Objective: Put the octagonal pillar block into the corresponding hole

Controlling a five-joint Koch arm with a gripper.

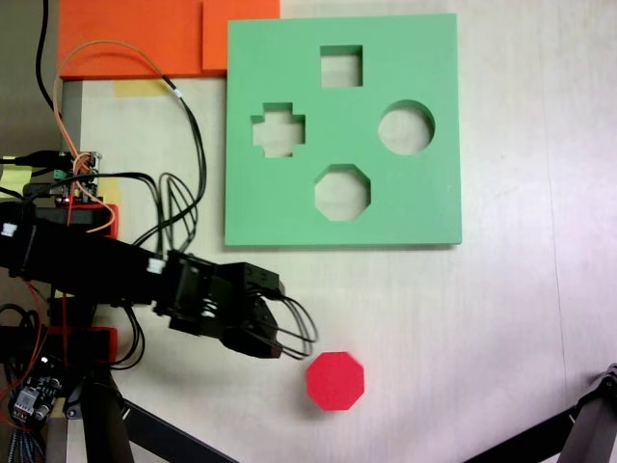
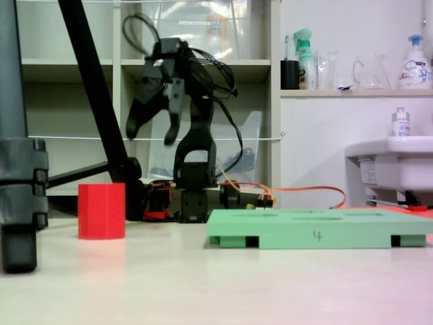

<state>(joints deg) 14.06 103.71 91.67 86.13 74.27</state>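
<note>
The octagonal pillar block (image 1: 335,380) is a bright red foam prism standing upright on the pale table, alone, below the green foam board (image 1: 289,207). In a fixed view from table level the block (image 2: 101,210) stands left of the board (image 2: 318,229). The corresponding hole (image 1: 342,191) is the eight-sided cut-out in the board's lower middle, and it holds nothing. My gripper (image 1: 275,330) reaches in from the left, just up and left of the block. From the side the gripper (image 2: 149,135) hangs well above the table, open, fingers spread with nothing between them.
The board also has square (image 1: 341,66), cross (image 1: 278,130) and round (image 1: 406,127) cut-outs. Orange foam sheets (image 1: 145,34) lie at the top left. Cables (image 1: 188,145) and electronics crowd the arm's base. Black tripod legs (image 1: 578,429) (image 2: 20,196) stand near the table's front.
</note>
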